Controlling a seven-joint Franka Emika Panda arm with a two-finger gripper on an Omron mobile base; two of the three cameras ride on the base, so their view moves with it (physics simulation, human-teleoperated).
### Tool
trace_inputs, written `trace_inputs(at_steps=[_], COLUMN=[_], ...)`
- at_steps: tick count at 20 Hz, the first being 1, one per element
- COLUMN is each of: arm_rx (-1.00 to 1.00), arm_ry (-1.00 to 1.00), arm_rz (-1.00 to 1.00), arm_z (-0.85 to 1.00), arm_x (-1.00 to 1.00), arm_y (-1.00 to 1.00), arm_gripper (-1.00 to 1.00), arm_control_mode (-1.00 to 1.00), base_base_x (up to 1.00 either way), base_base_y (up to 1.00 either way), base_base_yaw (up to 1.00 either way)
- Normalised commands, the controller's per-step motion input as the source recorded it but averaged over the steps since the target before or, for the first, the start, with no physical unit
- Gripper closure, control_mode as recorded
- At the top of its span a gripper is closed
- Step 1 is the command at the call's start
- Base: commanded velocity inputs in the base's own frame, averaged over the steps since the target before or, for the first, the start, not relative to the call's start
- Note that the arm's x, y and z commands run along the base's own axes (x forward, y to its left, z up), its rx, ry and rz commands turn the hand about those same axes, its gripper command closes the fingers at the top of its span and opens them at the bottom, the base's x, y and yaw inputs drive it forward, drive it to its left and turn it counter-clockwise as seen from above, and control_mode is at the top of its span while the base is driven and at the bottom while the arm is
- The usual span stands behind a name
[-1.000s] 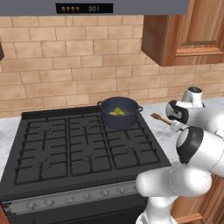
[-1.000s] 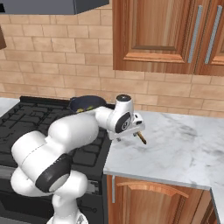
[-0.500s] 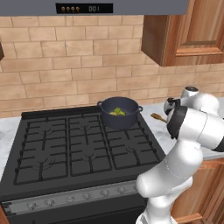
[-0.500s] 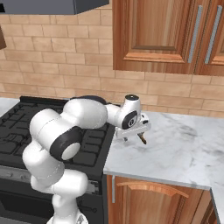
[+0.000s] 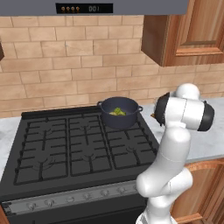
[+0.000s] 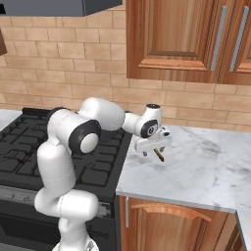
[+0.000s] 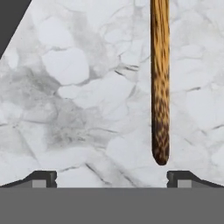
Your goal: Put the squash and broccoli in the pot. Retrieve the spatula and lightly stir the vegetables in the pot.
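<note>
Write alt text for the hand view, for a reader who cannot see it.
A brown wooden spatula lies on a white and grey marble counter, its handle running from the top edge down to a rounded end just above the right fingertip. The open gripper looks down on it with its two dark fingertips wide apart, not touching it. A dark corner shows at upper left.
</note>
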Motion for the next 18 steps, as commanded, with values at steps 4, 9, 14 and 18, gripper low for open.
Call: trace_inputs(at_steps=[4, 9, 14, 18], arm_rx=[0.01, 0.03, 0.00, 0.00], arm_ry=[0.01, 0.00, 0.00, 0.00], arm_rz=[0.00, 0.00, 0.00, 0.00], arm_z=[-0.28, -0.17, -0.15, -0.21], arm_x=[0.19, 0.11, 0.14, 0.10], arm_y=[-0.15, -0.04, 0.00, 0.00], arm_gripper=[-1.00, -1.00, -1.00, -1.00], arm_control_mode=[-1.00, -1.00, -1.00, -1.00], base_base_x=[0.00, 0.00, 0.00, 0.00], base_base_y=[0.00, 0.00, 0.00, 0.00], base_base_yaw=[0.00, 0.00, 0.00, 0.00])
